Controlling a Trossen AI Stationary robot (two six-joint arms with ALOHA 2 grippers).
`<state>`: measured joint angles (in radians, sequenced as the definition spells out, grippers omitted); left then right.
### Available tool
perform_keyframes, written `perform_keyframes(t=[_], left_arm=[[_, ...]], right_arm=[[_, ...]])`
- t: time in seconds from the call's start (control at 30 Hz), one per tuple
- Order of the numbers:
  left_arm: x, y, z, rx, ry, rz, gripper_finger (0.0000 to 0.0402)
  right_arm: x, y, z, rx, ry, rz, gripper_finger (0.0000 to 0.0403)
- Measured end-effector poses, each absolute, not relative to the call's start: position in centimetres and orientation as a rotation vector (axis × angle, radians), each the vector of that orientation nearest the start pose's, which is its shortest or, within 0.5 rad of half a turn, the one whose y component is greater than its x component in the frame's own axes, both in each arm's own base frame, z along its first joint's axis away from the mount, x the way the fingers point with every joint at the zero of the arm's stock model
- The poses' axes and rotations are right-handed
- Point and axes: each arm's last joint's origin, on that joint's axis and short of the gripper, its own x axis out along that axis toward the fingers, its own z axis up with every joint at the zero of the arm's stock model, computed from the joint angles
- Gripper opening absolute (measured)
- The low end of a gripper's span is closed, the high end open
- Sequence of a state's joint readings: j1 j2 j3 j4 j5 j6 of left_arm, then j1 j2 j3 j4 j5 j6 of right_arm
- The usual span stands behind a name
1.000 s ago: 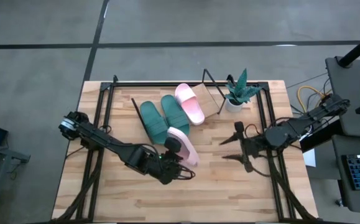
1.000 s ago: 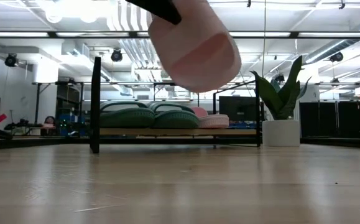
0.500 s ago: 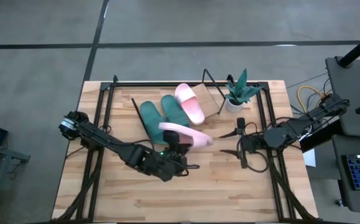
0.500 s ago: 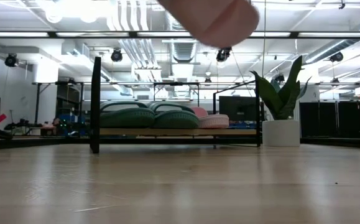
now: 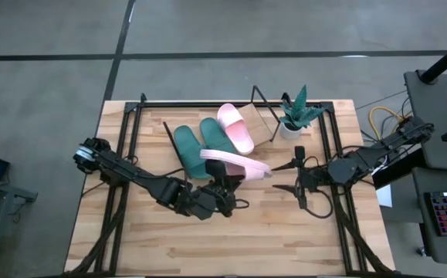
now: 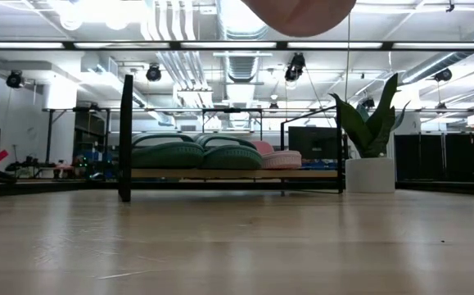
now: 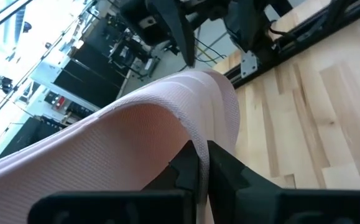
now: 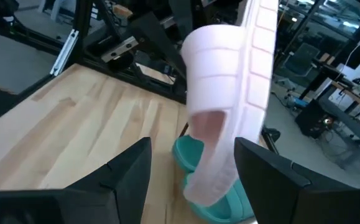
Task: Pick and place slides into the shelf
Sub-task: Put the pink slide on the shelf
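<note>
My left gripper [image 5: 225, 185] is shut on a light pink slide [image 5: 235, 164], held in the air over the table's middle. The same slide shows at the top edge of the low view [image 6: 300, 11] and close before the right wrist camera [image 8: 229, 93]. My right gripper [image 5: 286, 176] stands open just right of the slide's right end, touching nothing. The shelf [image 5: 265, 125] at the far middle carries two dark green slides [image 5: 200, 147] and one pink slide [image 5: 236, 128], all resting on its slanted board. My left gripper pinches the edge of the slide's strap between its two fingers. The fingers come from the table's near side, about level, and lie across the slide. The slide is lifted clear and turned on its side, its length running left to right.
A potted plant [image 5: 294, 116] in a white pot stands at the shelf's right end, also seen in the low view [image 6: 370, 174]. Black frame rails [image 5: 130, 147] run along the table's left and right sides. Bare wood lies along the near part of the table [image 5: 231, 247].
My left gripper has risen and tipped from pointing downward to about level, rolling as it went. The pink slide has swung up from hanging below the fingers to lying sideways across the table's middle, and has risen almost out of the low view.
</note>
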<state>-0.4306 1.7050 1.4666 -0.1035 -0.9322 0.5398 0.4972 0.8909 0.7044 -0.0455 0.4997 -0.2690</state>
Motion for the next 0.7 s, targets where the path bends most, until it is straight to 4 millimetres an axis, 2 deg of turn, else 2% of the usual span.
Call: perform_keyframes(t=[0.3,0.7], left_arm=[[36.5,-14.0,34.6,0.777,0.340,0.433,0.0000],[37.1,-13.5,35.4,0.800,0.273,0.446,0.0000]], right_arm=[[17.9,7.7,30.5,-0.448,0.210,-0.143,0.0219],[18.0,7.7,31.2,-0.476,0.192,-0.154,0.0219]])
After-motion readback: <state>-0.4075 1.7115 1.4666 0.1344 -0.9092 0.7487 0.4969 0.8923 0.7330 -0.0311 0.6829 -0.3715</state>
